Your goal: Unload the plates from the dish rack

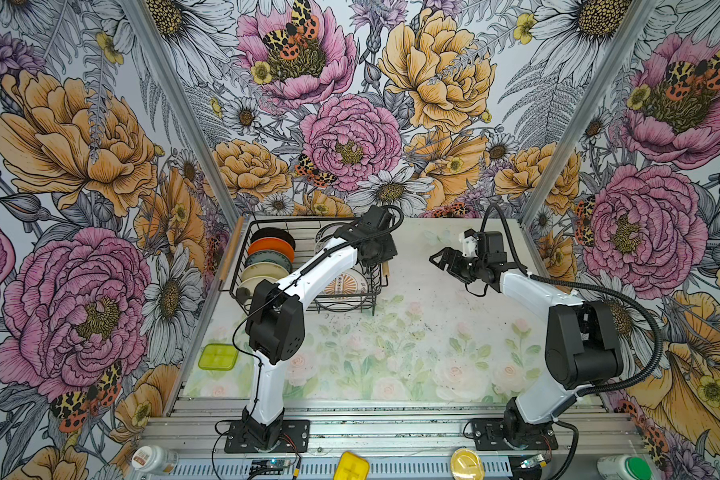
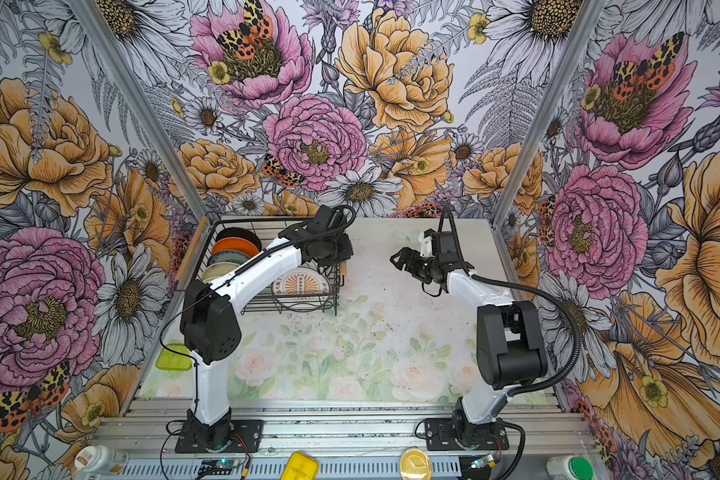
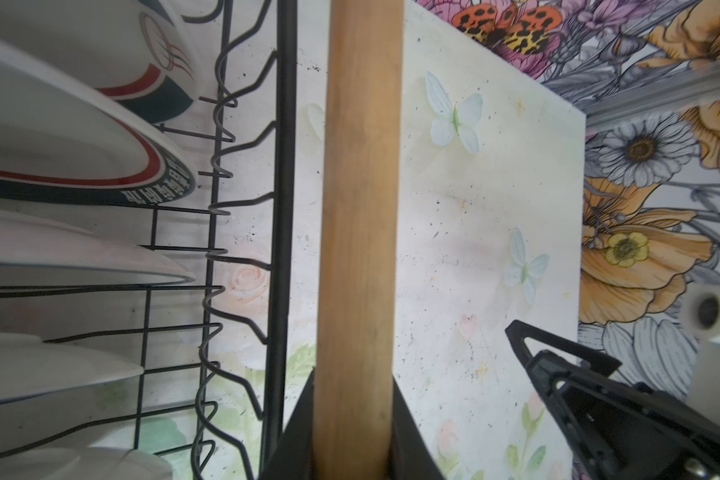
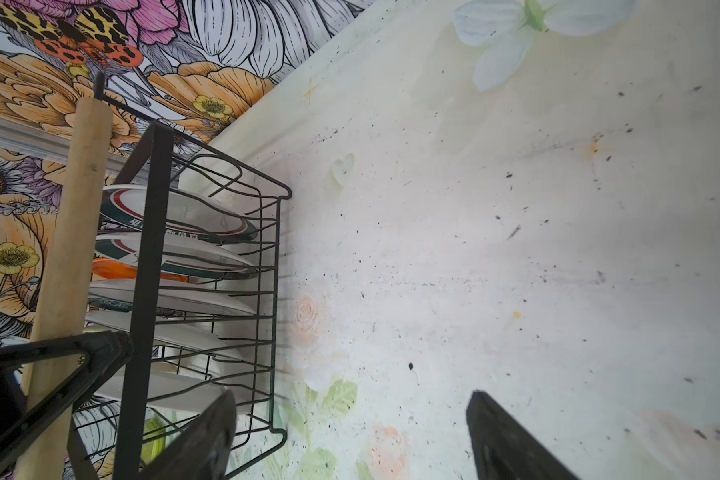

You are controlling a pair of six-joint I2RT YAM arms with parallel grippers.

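Clamping the wooden handle (image 3: 362, 187) on the three-o'clock side of the dish rack (image 4: 150, 249), the left gripper (image 3: 352, 386) evidently shifts it. The plates (image 1: 267, 266) stand upright between the dividers, at the table's (image 1: 433, 332) ten o'clock. The right gripper (image 1: 439, 262) hovers near the handle, jaws wide and empty, probably poised to extract a plate.

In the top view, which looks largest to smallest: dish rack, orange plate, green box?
1. dish rack, clearly largest.
2-3. orange plate and green box look alike; other plates half hide the orange one, so unranked.
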